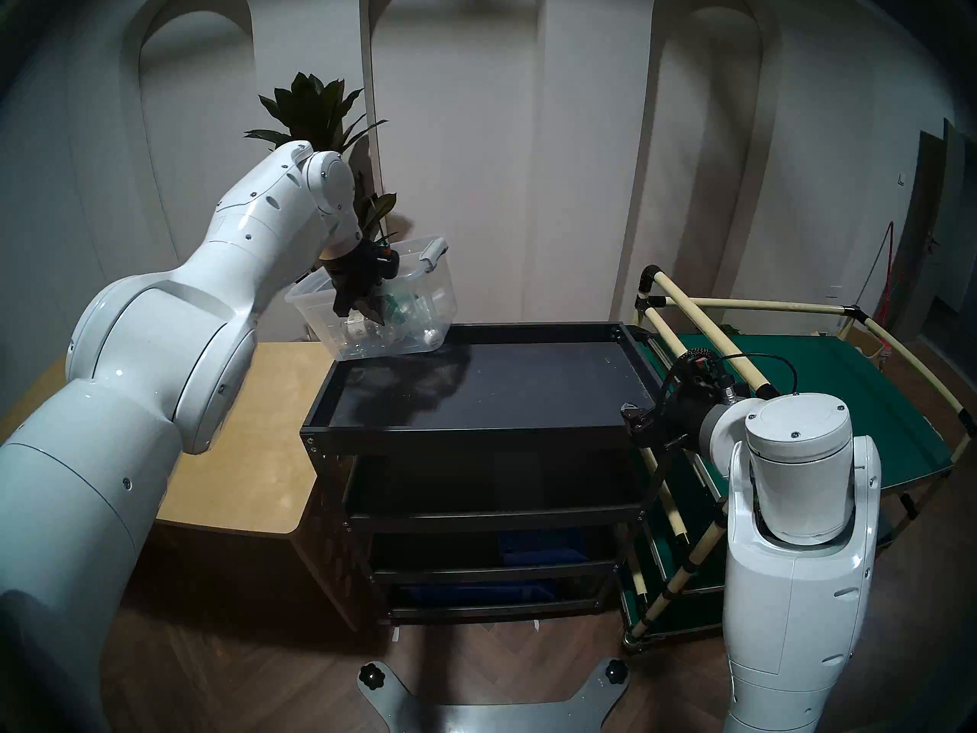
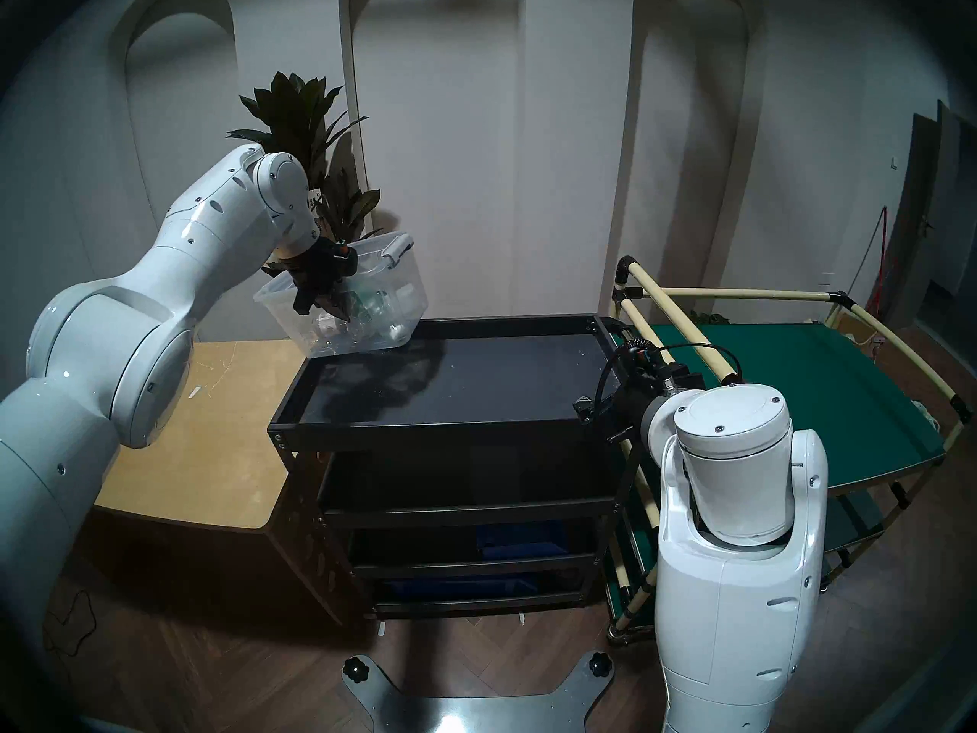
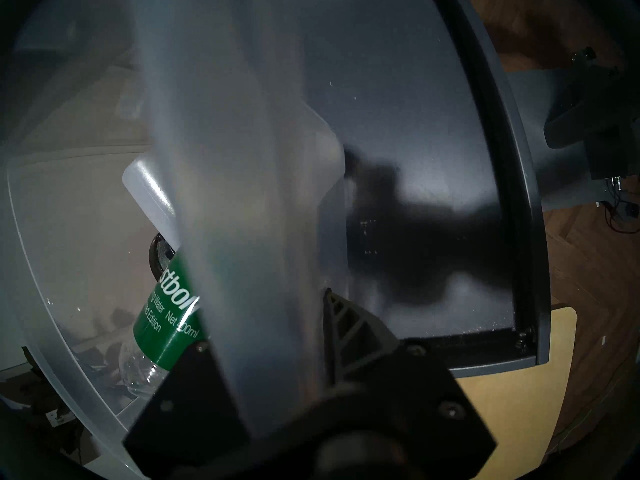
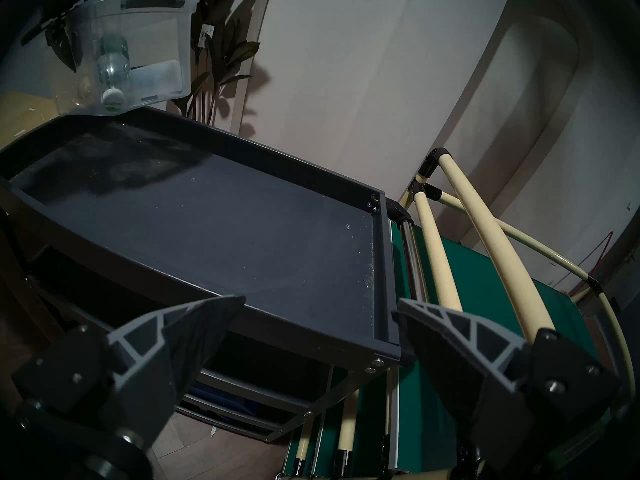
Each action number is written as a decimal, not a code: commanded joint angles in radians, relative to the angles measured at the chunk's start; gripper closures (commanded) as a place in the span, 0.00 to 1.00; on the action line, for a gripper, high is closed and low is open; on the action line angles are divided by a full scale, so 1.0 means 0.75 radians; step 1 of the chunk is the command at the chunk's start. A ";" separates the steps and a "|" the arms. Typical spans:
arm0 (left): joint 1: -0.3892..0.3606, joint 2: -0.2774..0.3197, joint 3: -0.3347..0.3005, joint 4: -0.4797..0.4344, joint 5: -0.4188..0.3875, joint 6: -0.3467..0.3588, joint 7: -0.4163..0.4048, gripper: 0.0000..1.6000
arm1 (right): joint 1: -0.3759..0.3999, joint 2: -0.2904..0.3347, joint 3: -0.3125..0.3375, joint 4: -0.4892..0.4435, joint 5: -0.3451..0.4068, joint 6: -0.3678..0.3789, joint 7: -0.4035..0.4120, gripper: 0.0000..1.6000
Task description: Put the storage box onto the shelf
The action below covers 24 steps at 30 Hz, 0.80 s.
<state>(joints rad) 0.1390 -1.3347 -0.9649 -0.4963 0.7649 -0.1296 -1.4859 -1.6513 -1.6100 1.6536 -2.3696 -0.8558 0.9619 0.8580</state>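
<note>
Pincer [image 1: 365, 311] tips behind storage box [image 1: 417, 314] wall

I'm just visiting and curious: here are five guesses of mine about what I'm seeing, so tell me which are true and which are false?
1. The left gripper is clamped on a long wall of the storage box. True.
2. The storage box already sits flat on the shelf. False: it hangs tilted above the shelf's far left corner.
3. The box holds a bottle with a green label. True.
4. The right gripper grips the box's other side. False: it is open and empty, near the shelf's right end.
5. The green cart stands left of the shelf. False: it stands to the right; a wooden table is on the left.
</note>
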 commanded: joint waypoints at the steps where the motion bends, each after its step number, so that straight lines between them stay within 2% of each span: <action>1: -0.100 -0.125 0.018 0.003 -0.045 0.030 0.003 1.00 | 0.001 0.004 -0.003 -0.029 -0.004 -0.003 -0.002 0.00; 15: -0.073 -0.246 0.097 0.110 -0.138 0.102 0.003 1.00 | -0.002 0.005 -0.004 -0.034 -0.005 -0.003 -0.002 0.00; 24: -0.064 -0.294 0.148 0.260 -0.191 0.137 0.003 1.00 | -0.005 0.006 -0.005 -0.040 -0.007 -0.003 -0.002 0.00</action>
<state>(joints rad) 0.1364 -1.5173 -0.8665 -0.3465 0.6482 -0.0420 -1.4851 -1.6535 -1.6088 1.6532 -2.3747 -0.8574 0.9619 0.8580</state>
